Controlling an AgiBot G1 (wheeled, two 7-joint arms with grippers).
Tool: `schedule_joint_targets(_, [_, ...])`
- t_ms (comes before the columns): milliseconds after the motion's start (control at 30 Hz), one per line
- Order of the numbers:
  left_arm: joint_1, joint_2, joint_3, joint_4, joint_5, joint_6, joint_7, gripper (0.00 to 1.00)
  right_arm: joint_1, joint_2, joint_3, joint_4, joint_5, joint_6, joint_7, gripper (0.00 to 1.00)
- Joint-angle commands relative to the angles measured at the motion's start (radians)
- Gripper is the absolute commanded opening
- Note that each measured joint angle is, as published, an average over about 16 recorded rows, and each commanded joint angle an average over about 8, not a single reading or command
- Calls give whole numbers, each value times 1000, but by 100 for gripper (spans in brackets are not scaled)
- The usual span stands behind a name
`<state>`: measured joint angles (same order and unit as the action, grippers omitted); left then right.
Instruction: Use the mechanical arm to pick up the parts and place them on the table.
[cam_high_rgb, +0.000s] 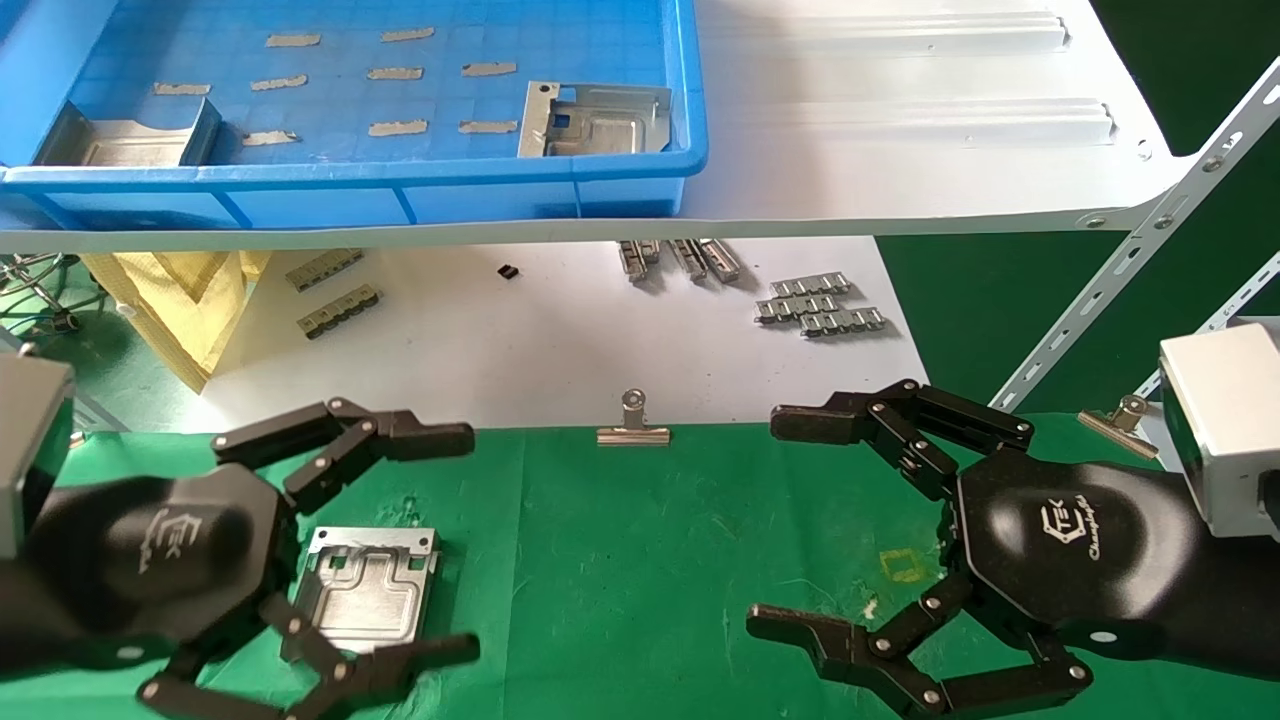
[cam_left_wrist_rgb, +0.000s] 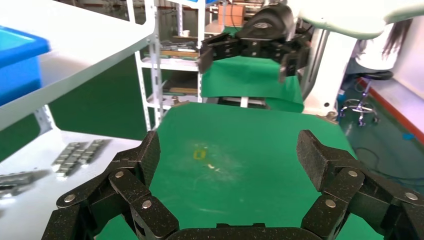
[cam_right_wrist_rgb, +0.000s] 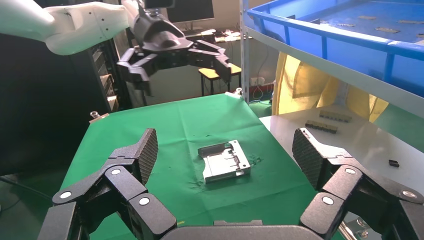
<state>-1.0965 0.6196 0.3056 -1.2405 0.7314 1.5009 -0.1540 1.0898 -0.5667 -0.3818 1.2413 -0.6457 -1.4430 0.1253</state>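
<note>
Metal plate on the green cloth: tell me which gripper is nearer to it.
Left. The left gripper hangs open right over the metal plate; the right gripper, also open, is in the air across the green cloth.

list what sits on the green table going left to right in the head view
silver part lying flat on the green table → binder clip at the far edge → yellow square mark → second binder clip
</note>
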Motion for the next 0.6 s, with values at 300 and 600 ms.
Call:
schedule_joint_targets(300, [36,-14,-43,-71,-1,-9,-46,100,0,0,0,0,0,0,0,100])
schedule_joint_targets(600, [30,-12,-35,-57,-1,-8,-39,100,0,0,0,0,0,0,0,100])
